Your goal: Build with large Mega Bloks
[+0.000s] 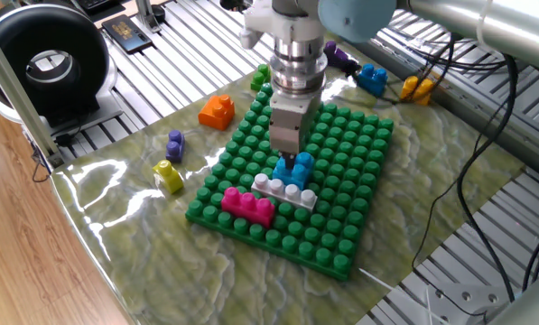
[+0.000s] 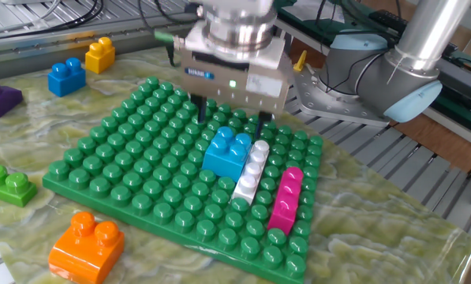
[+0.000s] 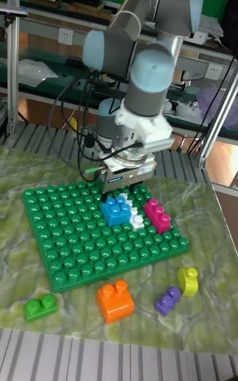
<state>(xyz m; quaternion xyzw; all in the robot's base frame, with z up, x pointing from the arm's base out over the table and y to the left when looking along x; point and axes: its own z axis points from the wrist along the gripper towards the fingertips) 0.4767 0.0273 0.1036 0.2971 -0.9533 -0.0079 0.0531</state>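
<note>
I have the green baseplate (image 2: 132, 189) spread under my tool, and three bricks seated on it side by side: the light blue brick (image 2: 229, 152), the white-grey brick (image 2: 251, 170) touching it, then the magenta brick (image 2: 285, 200) just beyond. My gripper (image 2: 231, 120) hangs straight above the blue brick, its fingers apart and clear of the plastic, holding nothing; the blue brick sits directly below the gap between them. What matters for my coming move, I judge, is a fresh brick, and every loose one lies well off the plate. In the tall fixed view the orange brick (image 3: 115, 301) lies nearest below my tool, off the front edge of the plate, with the green brick (image 3: 39, 307) to one side of it and the purple brick (image 3: 168, 300) and yellow brick (image 3: 188, 281) to the other. The orange one's long axis runs roughly along the plate's edge, so I would turn the wrist to straddle it
</note>
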